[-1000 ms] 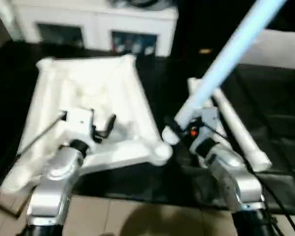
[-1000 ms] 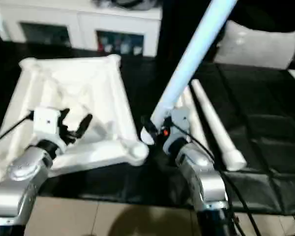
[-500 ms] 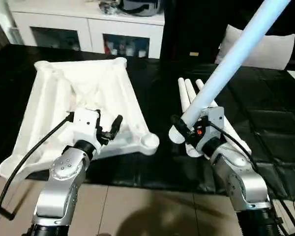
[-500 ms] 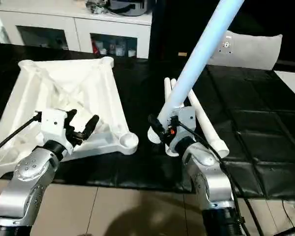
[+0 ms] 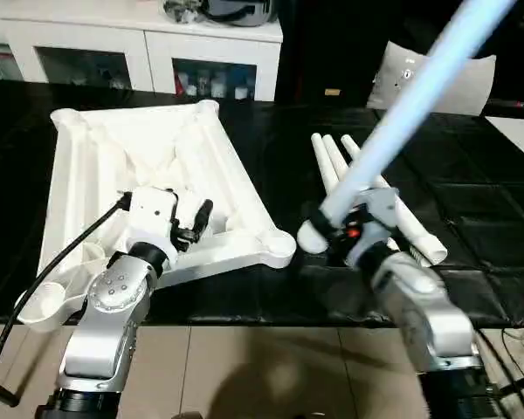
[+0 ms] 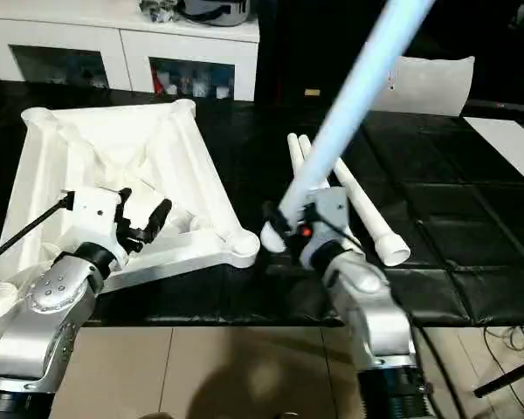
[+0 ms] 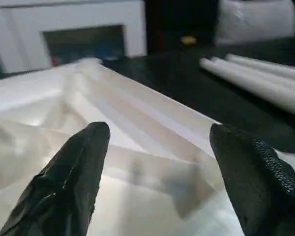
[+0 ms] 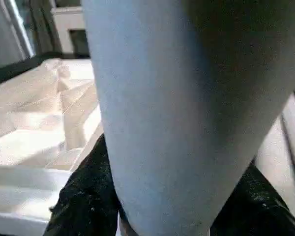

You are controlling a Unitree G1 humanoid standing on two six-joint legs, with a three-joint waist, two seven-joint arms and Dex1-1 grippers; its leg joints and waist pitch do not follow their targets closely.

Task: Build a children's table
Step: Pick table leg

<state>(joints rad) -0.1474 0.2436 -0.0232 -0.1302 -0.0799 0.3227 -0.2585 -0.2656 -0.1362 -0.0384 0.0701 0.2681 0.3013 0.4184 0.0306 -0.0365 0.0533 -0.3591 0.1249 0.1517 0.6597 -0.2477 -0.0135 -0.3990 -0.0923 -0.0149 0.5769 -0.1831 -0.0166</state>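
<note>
Now the view's settled vs half a sec ago; most of that shift is my head cam moving, not the parts. The tabletop (image 5: 148,183) lies upside down on the black mat (image 5: 472,236), ribs up, near corner socket (image 5: 278,247) still empty. My right gripper (image 6: 284,229) stays clamped on the held leg (image 5: 402,113), butt end low, now just beside that socket, tip angled up and away. Left gripper (image 5: 196,223) hovers over the underside w/ fingers (image 7: 73,177) apart, holding nothing. Three spare legs (image 6: 349,196) lie side by side on the mat. Next, I reckon: stand the leg up, seat it.
</note>
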